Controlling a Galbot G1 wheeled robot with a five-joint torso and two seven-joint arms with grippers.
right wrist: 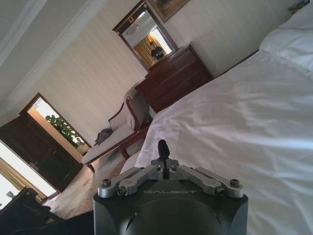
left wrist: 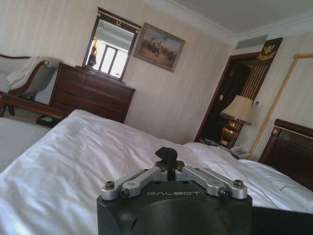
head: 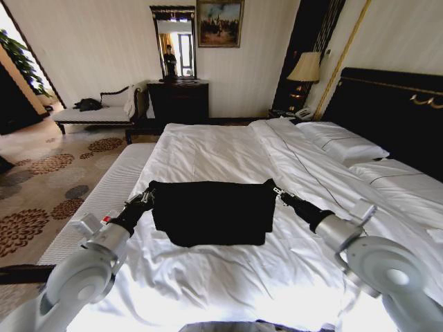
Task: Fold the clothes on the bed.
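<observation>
Clothes [head: 211, 211] stretched between both grippers' fingers [head: 147, 198]

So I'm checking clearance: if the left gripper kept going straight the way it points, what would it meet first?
The left gripper, shut on the black top, points along the bed. Past it lies open white duvet; the dresser stands beyond, though depth is unclear.
</observation>
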